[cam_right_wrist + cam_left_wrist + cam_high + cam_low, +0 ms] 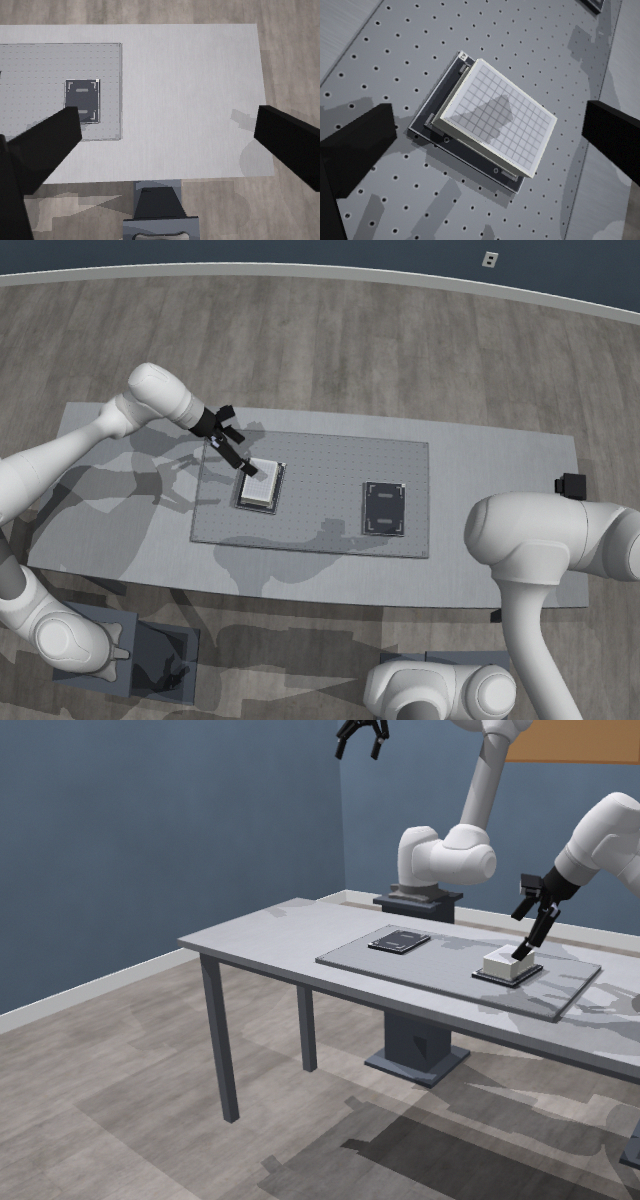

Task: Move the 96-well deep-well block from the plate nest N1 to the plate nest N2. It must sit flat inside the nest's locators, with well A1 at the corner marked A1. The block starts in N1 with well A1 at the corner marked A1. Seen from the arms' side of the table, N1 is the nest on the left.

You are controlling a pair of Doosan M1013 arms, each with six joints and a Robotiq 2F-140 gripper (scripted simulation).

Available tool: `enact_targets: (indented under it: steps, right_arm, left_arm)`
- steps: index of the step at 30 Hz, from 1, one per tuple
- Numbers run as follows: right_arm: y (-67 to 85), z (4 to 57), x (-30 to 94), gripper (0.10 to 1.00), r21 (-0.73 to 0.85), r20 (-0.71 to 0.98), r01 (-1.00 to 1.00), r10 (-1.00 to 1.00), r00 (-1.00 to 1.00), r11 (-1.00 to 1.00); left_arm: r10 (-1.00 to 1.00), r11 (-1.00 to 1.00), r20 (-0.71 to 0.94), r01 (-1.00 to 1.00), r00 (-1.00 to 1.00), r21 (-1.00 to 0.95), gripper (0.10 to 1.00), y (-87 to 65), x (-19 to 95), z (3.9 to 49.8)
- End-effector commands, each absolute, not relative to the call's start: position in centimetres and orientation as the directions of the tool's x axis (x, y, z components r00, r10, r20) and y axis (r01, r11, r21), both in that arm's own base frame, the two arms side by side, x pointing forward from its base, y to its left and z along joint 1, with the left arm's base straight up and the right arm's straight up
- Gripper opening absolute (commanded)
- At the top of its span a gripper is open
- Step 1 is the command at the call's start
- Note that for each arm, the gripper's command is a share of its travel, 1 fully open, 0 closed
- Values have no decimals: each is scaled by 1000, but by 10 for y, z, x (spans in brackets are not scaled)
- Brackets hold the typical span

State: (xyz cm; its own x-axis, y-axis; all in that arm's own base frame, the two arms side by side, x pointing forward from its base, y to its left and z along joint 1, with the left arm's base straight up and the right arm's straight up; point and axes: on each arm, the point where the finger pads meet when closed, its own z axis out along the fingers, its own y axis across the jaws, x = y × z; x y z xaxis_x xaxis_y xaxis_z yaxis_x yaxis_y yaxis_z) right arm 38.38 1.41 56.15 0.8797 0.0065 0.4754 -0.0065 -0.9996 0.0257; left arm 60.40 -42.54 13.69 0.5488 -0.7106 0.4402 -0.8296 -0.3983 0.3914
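Observation:
The white deep-well block (258, 490) (497, 968) (525, 132) sits in nest N1 (278, 489) (528, 973) (442, 92), a dark plate with raised locators. N1's pale corner label (463, 56) shows; which block corner is A1 I cannot tell. Nest N2 (384, 508) (399, 941) (82, 100) is empty, with a pale corner mark (403, 485) (97, 80). My left gripper (243, 452) (518, 934) (489, 119) is open and tilted above the block, its fingers touching nothing that I can see. My right gripper (357, 756) (168, 122) is open, empty and high up; the arm hides it in the top view.
Both nests stand on a perforated board (325, 457) (356, 960) (111, 60) on the grey table (496, 457) (268, 947) (200, 75). The right arm (527, 529) reaches over the table's right end in the top view. Its shadow lies between the nests.

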Motion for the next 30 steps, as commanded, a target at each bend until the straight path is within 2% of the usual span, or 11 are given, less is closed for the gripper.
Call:
enact_targets:
  steps: [1, 9, 18, 21, 30]
  right_arm:
    - [14, 562, 384, 1000, 25, 476, -6, 6, 879, -1000]
    - [14, 562, 384, 1000, 25, 476, -6, 6, 879, -1000]
    - [14, 562, 384, 1000, 25, 476, -6, 6, 879, -1000]
    - [14, 562, 384, 1000, 25, 476, -6, 6, 879, -1000]
    - [14, 562, 384, 1000, 25, 476, -6, 6, 879, -1000]
  left_arm:
    - [-704, -522, 283, -744, 652, 417, 1000, -434, 588, 129]
    - [-644, -664, 139, -639, 752, 388, 1000, -441, 574, 121]
    - [-478, -849, -10, -459, 879, 261, 1000, -448, 561, 115]
    - [-454, -866, -20, -436, 891, 243, 1000, -449, 561, 115]
    - [-224, -972, -36, -220, 974, 76, 1000, -458, 560, 118]
